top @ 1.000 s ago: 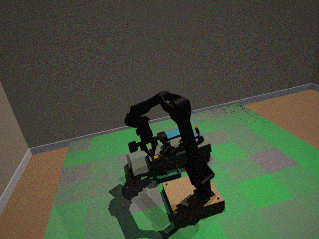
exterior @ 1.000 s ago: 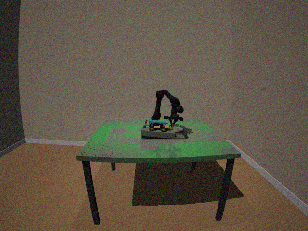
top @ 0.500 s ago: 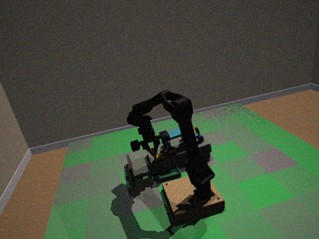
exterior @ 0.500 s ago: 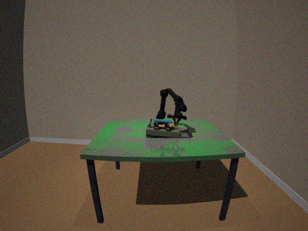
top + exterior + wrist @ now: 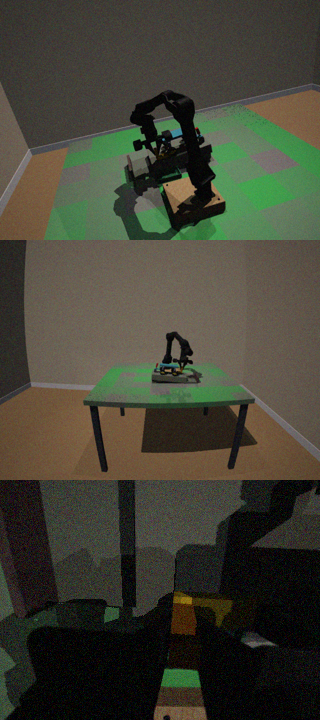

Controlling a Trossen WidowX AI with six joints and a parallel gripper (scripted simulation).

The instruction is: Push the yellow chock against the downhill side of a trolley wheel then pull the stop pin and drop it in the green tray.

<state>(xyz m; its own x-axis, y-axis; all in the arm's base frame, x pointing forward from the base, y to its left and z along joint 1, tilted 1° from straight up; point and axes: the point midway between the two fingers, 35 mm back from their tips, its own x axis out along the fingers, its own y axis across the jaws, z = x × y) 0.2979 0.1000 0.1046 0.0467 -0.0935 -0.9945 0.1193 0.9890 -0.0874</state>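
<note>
The gripper (image 5: 157, 156) (image 5: 181, 368) (image 5: 183, 626) is shut on the orange handle of the yellow chock (image 5: 181, 371) (image 5: 212, 608), low over the downhill part of the ramp (image 5: 168, 378). The chock is just downhill of the trolley's lower wheels. Whether it touches a wheel or rests fully on the ramp cannot be told; its black base is lost in the dark. The trolley (image 5: 176, 133) (image 5: 168, 365), with a blue top, stands on the ramp. The red-headed stop pin (image 5: 197, 129) (image 5: 156, 365) stands at its uphill end. The green tray (image 5: 178, 176) lies between ramp and arm base.
A reddish-brown upright board (image 5: 129, 163) (image 5: 197, 378) (image 5: 32, 540) stands beyond the ramp's low end. The arm's wooden base plate (image 5: 178, 191) is beside the tray. The arm arches over the tray side of the ramp and partly hides the trolley in the top view.
</note>
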